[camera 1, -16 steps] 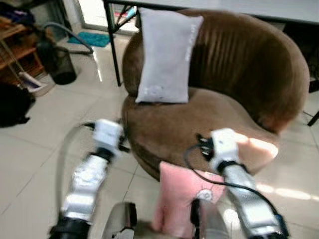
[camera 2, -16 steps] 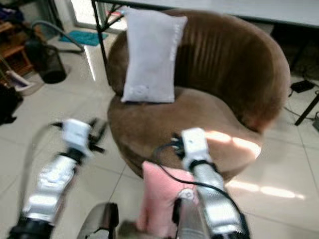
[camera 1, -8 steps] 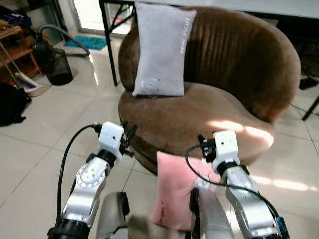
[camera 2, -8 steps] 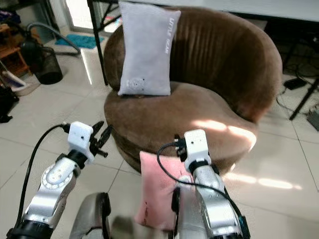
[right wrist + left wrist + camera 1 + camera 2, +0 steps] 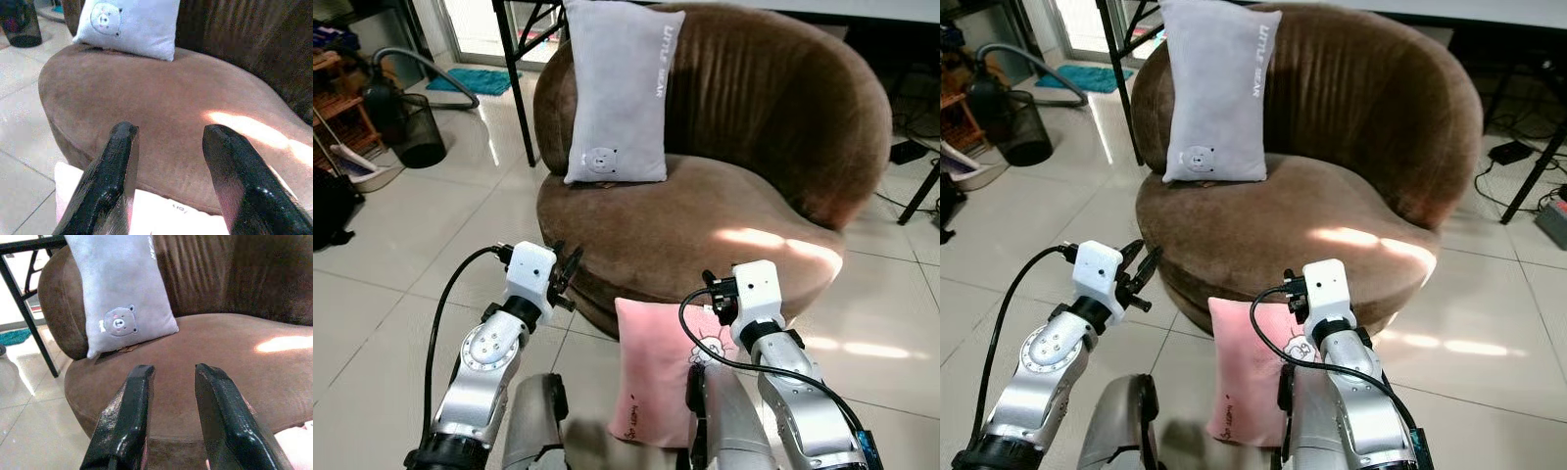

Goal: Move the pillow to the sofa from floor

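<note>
A pink pillow stands on the tiled floor, leaning against the front of the round brown sofa. A grey pillow with a bear print rests upright against the sofa's back. My left gripper is open and empty, held over the floor at the sofa's front left edge. My right gripper is open too, hovering just above the pink pillow's top edge and pointing at the seat.
Black table legs stand behind the sofa's left side. A black bin, a vacuum hose and a wooden shelf are at the far left. Cables lie on the floor at the right. Open tiles lie to my left.
The view has steadied from blur and the sofa has drifted slightly left in it. Both arms hold much the same pose, and the pink pillow stays on the floor.
</note>
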Motion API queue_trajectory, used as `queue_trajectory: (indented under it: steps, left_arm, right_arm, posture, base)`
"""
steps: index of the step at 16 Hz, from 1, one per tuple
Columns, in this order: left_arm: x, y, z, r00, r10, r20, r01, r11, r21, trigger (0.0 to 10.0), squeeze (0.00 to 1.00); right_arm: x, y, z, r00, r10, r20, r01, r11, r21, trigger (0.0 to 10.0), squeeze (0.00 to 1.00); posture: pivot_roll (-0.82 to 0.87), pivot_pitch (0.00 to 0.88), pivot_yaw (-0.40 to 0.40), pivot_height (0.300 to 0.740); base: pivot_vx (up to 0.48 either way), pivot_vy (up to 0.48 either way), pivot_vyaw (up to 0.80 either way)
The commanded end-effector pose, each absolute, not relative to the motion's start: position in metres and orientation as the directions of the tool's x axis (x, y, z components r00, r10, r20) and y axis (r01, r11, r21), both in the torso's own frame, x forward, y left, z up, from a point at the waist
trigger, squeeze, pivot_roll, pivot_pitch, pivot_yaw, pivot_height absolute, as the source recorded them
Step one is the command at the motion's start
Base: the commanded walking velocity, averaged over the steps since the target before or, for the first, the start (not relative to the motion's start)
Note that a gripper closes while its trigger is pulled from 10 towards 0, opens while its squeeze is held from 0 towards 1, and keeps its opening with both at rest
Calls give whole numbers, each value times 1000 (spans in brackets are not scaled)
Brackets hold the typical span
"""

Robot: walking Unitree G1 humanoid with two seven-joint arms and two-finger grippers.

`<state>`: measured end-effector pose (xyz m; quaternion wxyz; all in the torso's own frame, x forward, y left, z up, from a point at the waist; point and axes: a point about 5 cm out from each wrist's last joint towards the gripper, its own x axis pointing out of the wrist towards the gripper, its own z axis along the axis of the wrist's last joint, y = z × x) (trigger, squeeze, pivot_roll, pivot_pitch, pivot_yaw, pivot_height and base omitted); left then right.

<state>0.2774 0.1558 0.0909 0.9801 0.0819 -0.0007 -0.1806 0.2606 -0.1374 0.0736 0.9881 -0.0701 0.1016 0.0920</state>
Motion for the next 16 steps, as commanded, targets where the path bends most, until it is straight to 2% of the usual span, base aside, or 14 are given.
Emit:
queue_trajectory:
  steps: [1,2,3,4,6,7,8,10,12,13,16]
  left_arm:
    - [278,158,94,934,-357,-32,357,917,181,10000,0]
    - [275,160,94,919,-391,-46,392,901,187,10000,0]
    - [271,162,92,895,-441,-75,447,874,192,10000,0]
    - [269,163,88,872,-471,-130,489,848,205,10000,0]
    - [253,168,76,776,-567,-277,627,740,242,10000,0]
    - [248,169,75,742,-598,-304,667,705,240,10000,0]
    - [246,171,76,722,-614,-320,688,686,235,10000,0]
    - [236,180,79,665,-650,-368,741,634,220,10000,0]
    - [227,187,79,619,-663,-422,781,575,242,10000,0]
    - [224,191,82,630,-647,-429,773,571,276,10000,0]
    - [222,199,110,673,-652,-350,740,595,314,10000,0]
  right_arm:
    - [261,-136,71,955,178,-237,-211,970,-120,10000,0]
    - [268,-140,56,933,174,-314,-215,971,-103,10000,0]
    - [275,-146,45,923,140,-358,-164,986,-37,10000,1000]
    - [278,-148,39,916,129,-380,-146,989,-16,10000,1000]
    - [287,-157,24,892,95,-442,-102,995,8,10000,1000]
    - [291,-160,21,885,89,-456,-104,995,-6,10000,1000]
    - [295,-156,23,889,144,-434,-176,984,-33,10000,1000]
    - [300,-137,27,845,345,-408,-437,885,-158,10000,1000]
    - [301,-130,25,812,397,-428,-541,786,-299,10000,1000]
    - [304,-129,26,812,402,-422,-559,743,-368,10000,1000]
    - [308,-120,28,788,460,-409,-614,627,-479,10000,1000]
  posture:
    - [-31,8,13,542]
    - [-23,44,22,542]
    - [-16,55,25,542]
    - [-6,71,29,542]
    - [23,101,36,542]
    - [32,111,38,542]
    - [52,133,41,542]
    - [66,187,52,542]
    - [80,232,56,542]
    - [116,274,60,542]
    - [197,322,88,542]
  base:
    - [0,0,0]
    - [0,0,0]
    - [0,0,0]
    - [0,0,0]
    - [0,0,0]
    - [0,0,0]
    - [0,0,0]
    - [0,0,0]
    - [0,0,0]
    - [0,0,0]
    - [0,0,0]
